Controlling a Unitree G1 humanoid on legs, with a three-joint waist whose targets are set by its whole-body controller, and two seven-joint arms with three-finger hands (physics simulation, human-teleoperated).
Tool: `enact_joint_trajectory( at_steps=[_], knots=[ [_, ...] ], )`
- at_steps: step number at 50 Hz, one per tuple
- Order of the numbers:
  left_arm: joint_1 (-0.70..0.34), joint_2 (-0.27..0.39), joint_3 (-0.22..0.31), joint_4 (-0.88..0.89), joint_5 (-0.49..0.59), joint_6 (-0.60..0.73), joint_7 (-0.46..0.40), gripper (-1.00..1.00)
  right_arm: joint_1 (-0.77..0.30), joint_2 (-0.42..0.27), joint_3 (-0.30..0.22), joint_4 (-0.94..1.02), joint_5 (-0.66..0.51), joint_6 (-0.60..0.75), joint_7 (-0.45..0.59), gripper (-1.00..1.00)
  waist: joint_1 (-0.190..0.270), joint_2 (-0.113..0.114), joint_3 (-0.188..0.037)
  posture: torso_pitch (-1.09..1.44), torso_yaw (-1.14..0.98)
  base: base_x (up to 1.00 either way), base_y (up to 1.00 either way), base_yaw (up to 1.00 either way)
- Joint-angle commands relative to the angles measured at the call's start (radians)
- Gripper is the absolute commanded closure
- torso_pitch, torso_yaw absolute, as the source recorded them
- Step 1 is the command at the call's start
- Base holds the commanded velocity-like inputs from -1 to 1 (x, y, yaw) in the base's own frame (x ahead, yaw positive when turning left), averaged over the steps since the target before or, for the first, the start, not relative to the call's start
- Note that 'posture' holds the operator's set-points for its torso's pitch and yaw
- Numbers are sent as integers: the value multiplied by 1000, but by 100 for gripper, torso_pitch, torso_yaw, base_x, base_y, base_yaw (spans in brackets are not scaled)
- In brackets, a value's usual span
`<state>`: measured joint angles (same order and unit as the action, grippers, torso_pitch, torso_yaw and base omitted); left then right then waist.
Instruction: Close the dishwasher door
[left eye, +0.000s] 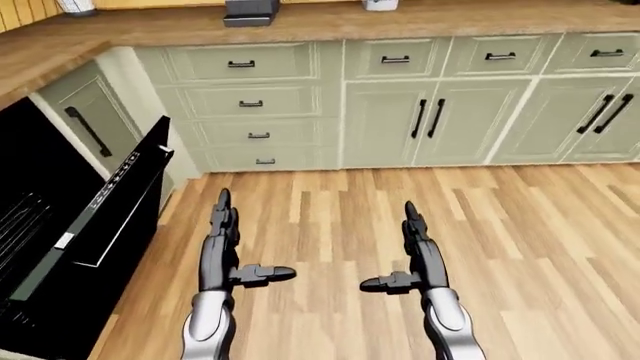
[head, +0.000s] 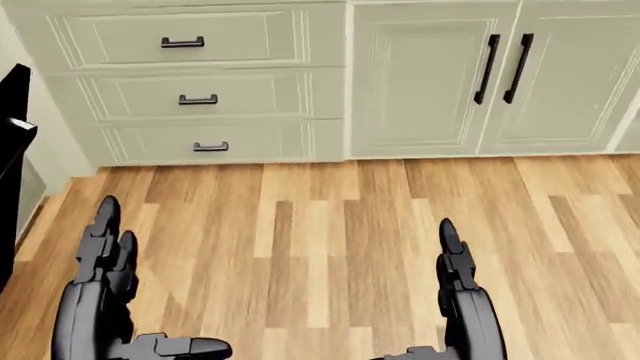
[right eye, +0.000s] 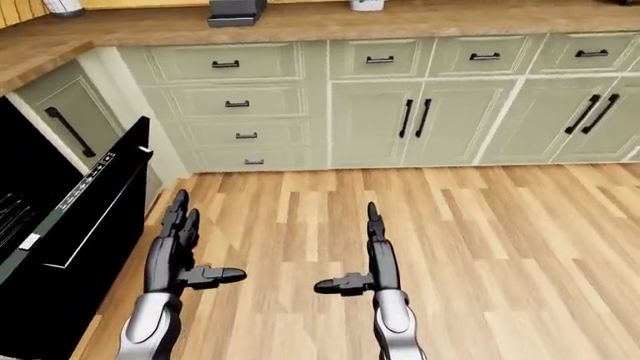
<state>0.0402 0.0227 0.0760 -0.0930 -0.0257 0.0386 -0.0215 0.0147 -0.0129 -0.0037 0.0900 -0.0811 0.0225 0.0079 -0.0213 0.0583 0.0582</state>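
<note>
At the left edge of the left-eye view stands the dishwasher door, black and hanging partly open, tilted outward from the dark dishwasher cavity where wire racks show faintly. A row of small white control marks runs along the door's top edge, and a thin pale outline marks its inner panel. In the head view only a black sliver of the door shows at the far left.

Both arms reach out over the wooden plank floor, well apart from the door. The left hand has its fingers stretched straight up the view and its thumb stuck out sideways toward the right, wide open and holding nothing. The right hand mirrors it, fingers straight, thumb out to the left, equally wide and empty.

Across the top of the eye views runs a bank of pale green cabinets, with a stack of drawers bearing dark bar handles and paired doors to their right. A wooden countertop surface caps them, carrying a dark appliance partly cut off by the top edge.
</note>
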Motion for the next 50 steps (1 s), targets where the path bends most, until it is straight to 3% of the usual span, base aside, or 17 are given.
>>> enact_joint_trajectory(
  at_steps=[1,2,3,4,6,8,12,15,16,21,26,29,33,35,36,39,50],
  knots=[
    [-13,6,7,-39,-1,-27,3,-100,-16,2,4,-48,1,-31,2,-100,5,11,-16,0,0,0,0,-79],
    [-11,6,8,-42,-2,-25,2,-100,-14,3,4,-50,1,-31,2,-100,9,46,-30,0,0,0,0,-76],
    [-12,7,9,-44,-3,-24,2,-100,-12,3,4,-53,1,-31,3,-100,11,49,-46,0,0,-1,0,-74],
    [-10,6,9,-45,-3,-25,2,-100,-12,2,3,-54,2,-31,3,-100,23,26,-20,0,0,-1,0,-77],
    [-12,7,9,-45,-3,-23,1,-100,-13,3,3,-54,2,-30,3,-100,22,28,-23,0,0,-1,0,-61],
    [-14,7,11,-44,-4,-23,1,-100,-17,4,4,-56,-6,-28,-6,-100,18,9,-42,0,0,0,0,-1],
    [-14,7,11,-44,-4,-23,1,-100,-17,3,4,-56,-3,-25,-4,-100,35,-46,-29,0,0,0,0,0],
    [-11,7,12,-53,-7,-19,0,-100,-12,3,6,-66,-4,-25,-3,-100,45,-124,-42,0,0,0,0,0],
    [-10,7,11,-52,-6,-20,0,-100,-14,3,4,-62,-4,-25,-5,-100,40,-84,-26,0,0,0,0,0],
    [-10,7,13,-57,-7,-16,-1,-100,-18,3,4,-58,-15,-12,-16,-100,31,-73,-63,0,0,0,3,0],
    [-6,6,12,-62,-7,-16,-2,-100,-16,3,5,-63,-17,-7,-17,-100,14,-94,-60,0,0,0,30,0],
    [-4,6,12,-64,-6,-18,-3,-100,-19,3,5,-57,-18,-12,-17,-100,11,-74,-49,0,0,0,31,0],
    [-2,6,12,-67,-7,-18,-4,-100,-17,4,6,-59,-17,-14,-16,-100,6,-12,-40,0,0,0,31,0],
    [1,5,11,-71,-7,-18,-4,-100,-16,3,5,-59,-17,-15,-16,-100,15,70,-64,0,0,0,30,0],
    [3,5,11,-74,-7,-17,-4,-100,-16,4,6,-61,-15,-16,-15,-100,20,1,-42,0,0,0,26,0],
    [5,3,9,-77,-6,-16,-5,-100,-16,5,7,-59,-15,-18,-16,-100,24,6,-48,0,0,0,22,0],
    [6,4,11,-81,-3,-17,-2,-100,-10,6,7,-75,-4,-16,-13,-100,20,-99,-38,0,0,0,19,0]
  ],
)
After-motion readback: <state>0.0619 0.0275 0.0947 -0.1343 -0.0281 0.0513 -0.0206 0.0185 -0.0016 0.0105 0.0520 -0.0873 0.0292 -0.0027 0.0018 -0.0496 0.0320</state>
